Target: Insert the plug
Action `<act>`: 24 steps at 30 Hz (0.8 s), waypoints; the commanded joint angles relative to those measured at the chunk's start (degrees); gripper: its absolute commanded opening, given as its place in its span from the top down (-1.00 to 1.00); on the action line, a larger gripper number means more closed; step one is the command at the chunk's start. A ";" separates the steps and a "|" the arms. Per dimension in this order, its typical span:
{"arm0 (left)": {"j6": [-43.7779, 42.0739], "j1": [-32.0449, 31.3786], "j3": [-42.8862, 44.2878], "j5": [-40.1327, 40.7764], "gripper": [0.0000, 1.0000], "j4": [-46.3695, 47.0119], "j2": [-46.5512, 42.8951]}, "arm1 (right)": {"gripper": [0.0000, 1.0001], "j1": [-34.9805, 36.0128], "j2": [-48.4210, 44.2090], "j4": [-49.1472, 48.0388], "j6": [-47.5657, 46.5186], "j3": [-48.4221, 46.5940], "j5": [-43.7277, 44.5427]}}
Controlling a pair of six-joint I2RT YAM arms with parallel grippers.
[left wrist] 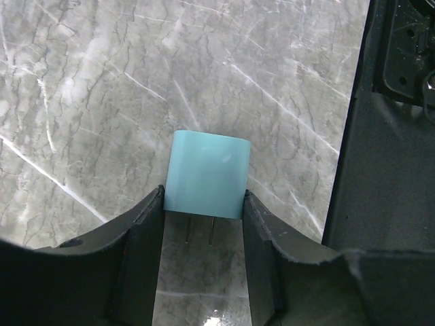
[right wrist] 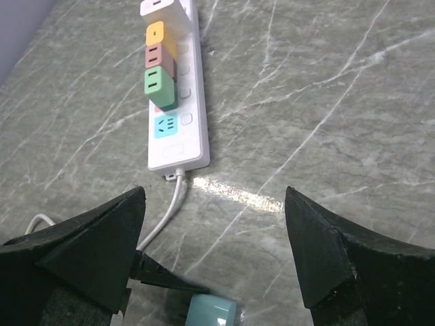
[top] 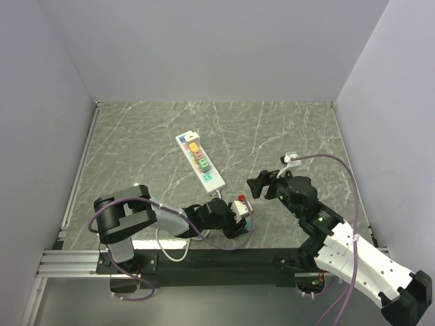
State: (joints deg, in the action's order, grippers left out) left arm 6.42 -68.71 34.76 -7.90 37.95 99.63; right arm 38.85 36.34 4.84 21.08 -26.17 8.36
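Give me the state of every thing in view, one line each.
plug: gripped, prongs bare, not inserted
left gripper: shut on the plug
right gripper: open, empty
power strip: lying flat, apart from the plug

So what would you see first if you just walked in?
Probably the teal plug, pinched in the left gripper near the front edge of the table. Next, the white power strip with its colourful blocks in the middle, and the right gripper wide open off to its right.
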 commanded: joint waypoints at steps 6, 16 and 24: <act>-2.37 0.24 1.54 2.98 0.82 1.16 -1.02 | -0.79 -4.82 1.63 1.22 -0.52 -5.29 -0.44; -4.65 8.23 -0.57 1.57 0.82 2.82 -10.06 | -0.78 -11.25 7.51 -2.03 0.80 -5.47 -11.61; -5.71 14.74 -2.60 -0.80 0.82 4.85 -16.40 | -0.78 -16.52 11.91 -6.75 2.56 -4.77 -26.77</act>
State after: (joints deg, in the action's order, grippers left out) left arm 2.13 -55.55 32.45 -6.87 39.68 85.84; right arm 24.34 46.87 3.33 22.44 -29.34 -9.15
